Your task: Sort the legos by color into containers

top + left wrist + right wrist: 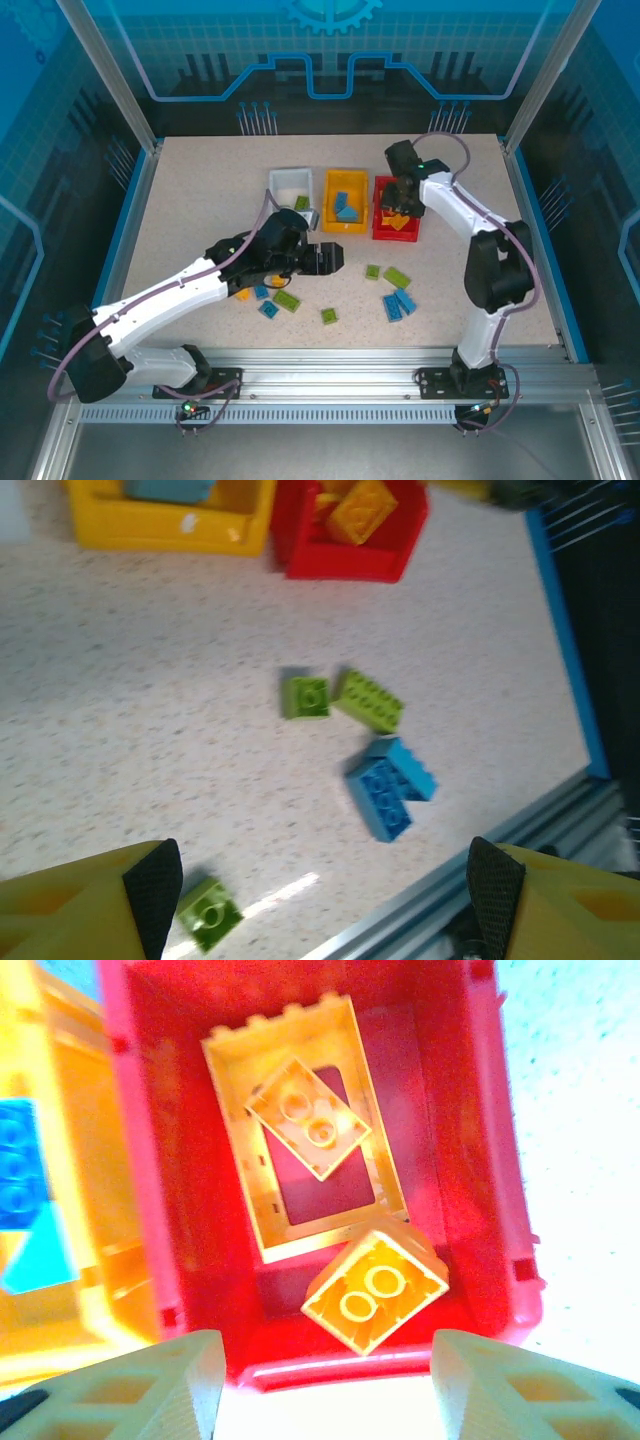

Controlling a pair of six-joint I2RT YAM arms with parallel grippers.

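From above, we see the left gripper (330, 258) beside loose bricks (397, 277) on the table (200, 200), and the right gripper (403, 200) above the red bin (395, 237), jaws unclear. Our left wrist shows fingers (150, 890) spread wide and empty, with green bricks (370, 700) and blue bricks (390, 785) ahead. Our right wrist shows fingers (500, 1385) parted over yellow bricks (375, 1290) in the red bin; the yellow bin (110, 1210) is cut off.

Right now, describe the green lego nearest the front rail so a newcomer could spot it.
Start at the red bin and come toward the near rail. Left of the two blue bricks lies a small square lime green lego; unlike the other green legos, it sits alone.
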